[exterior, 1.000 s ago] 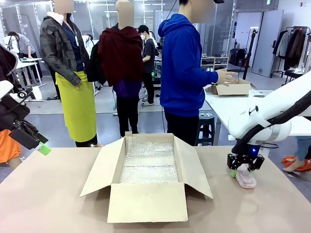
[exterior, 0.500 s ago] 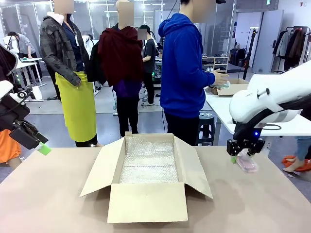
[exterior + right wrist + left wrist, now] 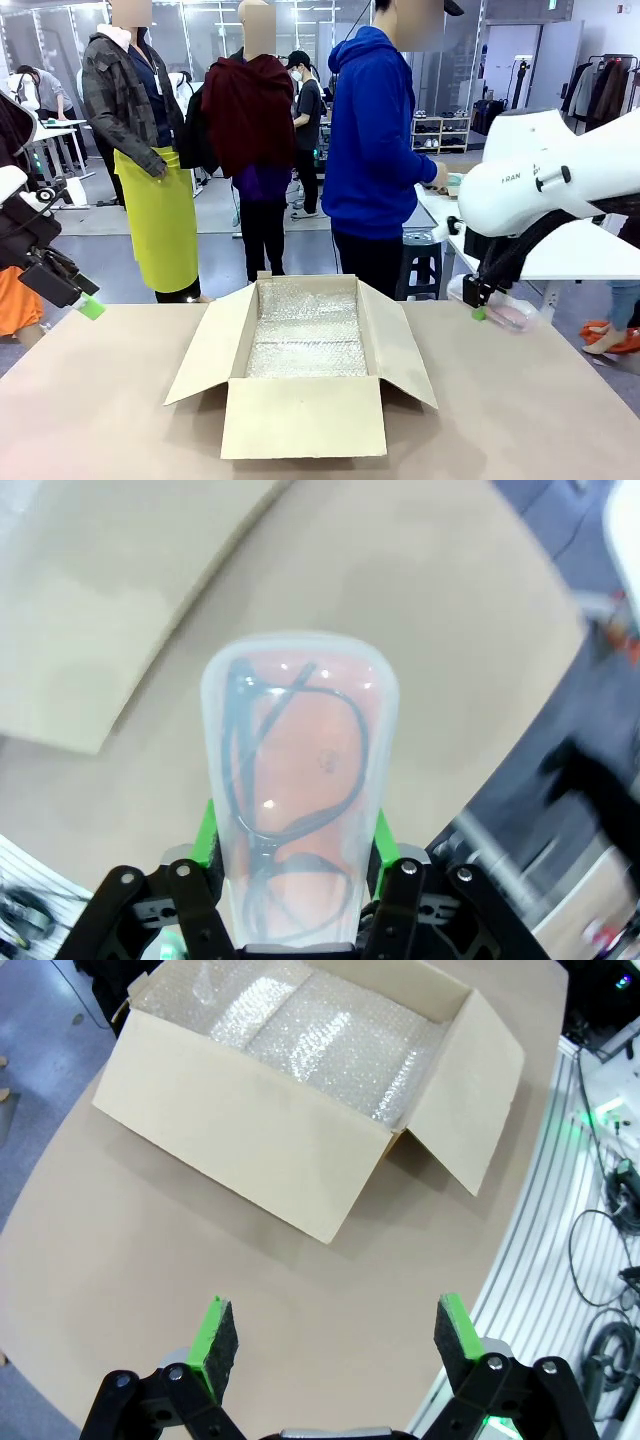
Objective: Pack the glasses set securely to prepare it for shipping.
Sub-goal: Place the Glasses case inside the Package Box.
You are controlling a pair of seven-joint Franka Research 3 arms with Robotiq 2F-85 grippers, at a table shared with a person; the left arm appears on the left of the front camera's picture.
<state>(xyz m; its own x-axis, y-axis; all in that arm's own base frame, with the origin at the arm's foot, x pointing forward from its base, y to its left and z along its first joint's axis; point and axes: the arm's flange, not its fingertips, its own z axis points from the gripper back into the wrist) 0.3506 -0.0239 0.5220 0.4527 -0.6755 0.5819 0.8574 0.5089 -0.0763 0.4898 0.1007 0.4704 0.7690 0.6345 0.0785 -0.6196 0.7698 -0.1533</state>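
Carrying the pink case (image 3: pixel 295 740), clamped between its fingers, the right gripper (image 3: pixel 295 832) hangs right of the open box (image 3: pixel 300 418). Left gripper (image 3: pixel 330 1335): fingers apart. Nothing packed yet; sealing remains.

An open cardboard box (image 3: pixel 305 415) lined with bubble wrap (image 3: pixel 305 335) sits mid-way across the table (image 3: pixel 100 420), the right gripper (image 3: pixel 480 303) grips the pale pink case (image 3: pixel 512 316) to its right, and the left gripper (image 3: pixel 85 300) hangs far left.
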